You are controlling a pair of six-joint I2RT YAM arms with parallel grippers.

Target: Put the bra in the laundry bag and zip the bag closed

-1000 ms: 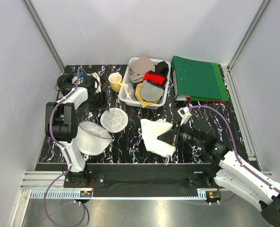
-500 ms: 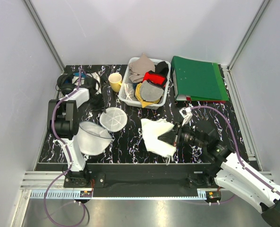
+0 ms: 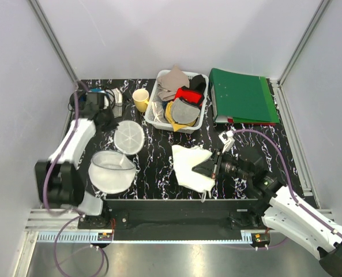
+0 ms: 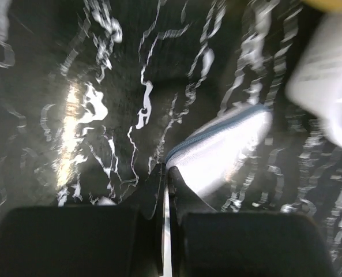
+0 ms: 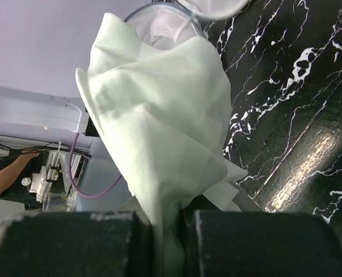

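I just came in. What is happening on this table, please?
The right end effector is shut on the white bra and holds it near the front middle of the table; the bra is not yet in the bag. The left end effector seems to pinch a thin edge of the white laundry bag, whose round lid lies flipped open behind it. The left wrist view is blurred, so that grip is uncertain. The bag is open and nothing is zipped.

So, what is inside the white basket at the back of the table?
Piled garments fill the basket: a beige one, a black one, a red one, a grey one over a yellow one. Anything beneath them is covered.
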